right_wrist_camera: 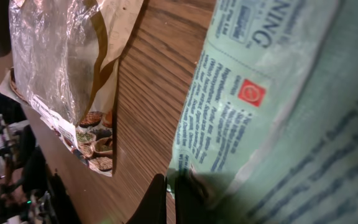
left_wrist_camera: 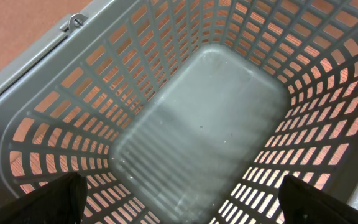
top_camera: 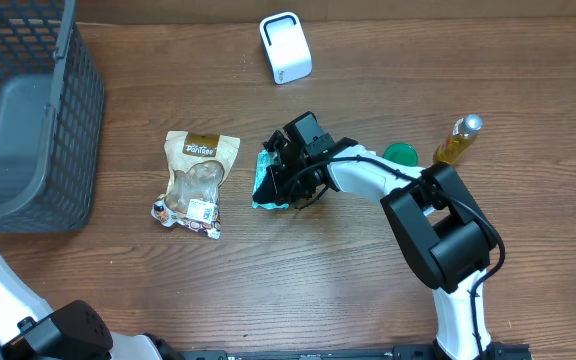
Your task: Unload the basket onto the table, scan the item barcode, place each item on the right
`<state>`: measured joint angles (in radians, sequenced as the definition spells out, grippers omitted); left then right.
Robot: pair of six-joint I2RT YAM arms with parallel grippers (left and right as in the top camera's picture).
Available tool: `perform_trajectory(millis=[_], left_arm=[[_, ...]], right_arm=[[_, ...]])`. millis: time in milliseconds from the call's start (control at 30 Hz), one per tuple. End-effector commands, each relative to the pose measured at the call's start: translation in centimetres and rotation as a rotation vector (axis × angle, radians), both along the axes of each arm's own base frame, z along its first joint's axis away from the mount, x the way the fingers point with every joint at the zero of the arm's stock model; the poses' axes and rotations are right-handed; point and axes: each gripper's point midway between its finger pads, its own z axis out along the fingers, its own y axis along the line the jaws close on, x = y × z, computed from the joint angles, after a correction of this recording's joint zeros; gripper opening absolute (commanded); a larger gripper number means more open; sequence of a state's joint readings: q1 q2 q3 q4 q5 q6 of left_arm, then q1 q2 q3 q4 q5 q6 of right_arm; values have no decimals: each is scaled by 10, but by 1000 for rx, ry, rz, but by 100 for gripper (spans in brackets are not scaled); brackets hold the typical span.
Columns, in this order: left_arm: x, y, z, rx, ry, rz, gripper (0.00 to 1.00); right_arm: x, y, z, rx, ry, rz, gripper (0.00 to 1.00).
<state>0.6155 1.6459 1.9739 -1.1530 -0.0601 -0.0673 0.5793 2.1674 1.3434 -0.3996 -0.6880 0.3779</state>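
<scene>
The item, a pale green printed packet (top_camera: 266, 180), lies on the wooden table just left of centre. In the right wrist view the green packet (right_wrist_camera: 272, 112) fills the right half, printed side up; no barcode shows. My right gripper (top_camera: 288, 183) is shut on the packet's edge, and its dark fingers (right_wrist_camera: 157, 199) pinch the packet's lower corner. The white scanner (top_camera: 285, 47) stands at the back of the table, apart from the packet. My left gripper (left_wrist_camera: 185, 205) hangs open over the inside of the grey basket (left_wrist_camera: 204, 118), with nothing between its fingers.
A brown and clear snack bag (top_camera: 197, 181) lies left of the packet, and the snack bag (right_wrist_camera: 61, 62) also appears in the right wrist view. The grey mesh basket (top_camera: 63, 120) fills the far left. A green cap (top_camera: 401, 154) and a yellow bottle (top_camera: 457, 140) lie at the right.
</scene>
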Motion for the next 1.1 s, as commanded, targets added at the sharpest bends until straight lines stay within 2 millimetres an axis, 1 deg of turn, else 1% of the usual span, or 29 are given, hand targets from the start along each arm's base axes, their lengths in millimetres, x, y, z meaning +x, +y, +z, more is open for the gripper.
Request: perform_trajectory(millis=[0, 167, 233, 267, 367, 467, 533, 567, 600, 667, 833, 933, 1067], left_arm=[[2, 0, 5, 14, -4, -18, 100], [2, 0, 5, 14, -5, -19, 99], [2, 0, 5, 14, -4, -18, 100], [2, 0, 5, 14, -5, -19, 99], [2, 0, 5, 14, -5, -19, 99], [2, 0, 5, 14, -4, -18, 100], [2, 0, 5, 14, -4, -18, 99], [2, 0, 5, 14, -4, -18, 100], [2, 0, 5, 14, -5, -19, 100], [2, 0, 5, 14, -5, -19, 100], [2, 0, 5, 14, -5, -19, 100], [2, 0, 5, 14, -5, -19, 100], [2, 0, 5, 14, -5, -19, 99]], right_arm=[[-5, -7, -29, -67, 53, -26, 4], [-2, -6, -18, -54, 33, -26, 4], [0, -4, -9, -39, 18, -25, 4], [1, -2, 0, -25, 6, -20, 4], [8, 3, 34, 17, -50, -2, 4], [12, 6, 70, 56, -142, 29, 4], [13, 6, 86, 72, -185, 37, 4], [14, 5, 90, 70, -202, 36, 4], [17, 3, 91, 53, -219, 24, 4], [22, -3, 86, 3, -238, -2, 4], [28, -32, 60, -190, -238, -73, 4], [27, -43, 50, -261, -229, -86, 4], [20, -47, 33, -293, -191, -78, 4]])
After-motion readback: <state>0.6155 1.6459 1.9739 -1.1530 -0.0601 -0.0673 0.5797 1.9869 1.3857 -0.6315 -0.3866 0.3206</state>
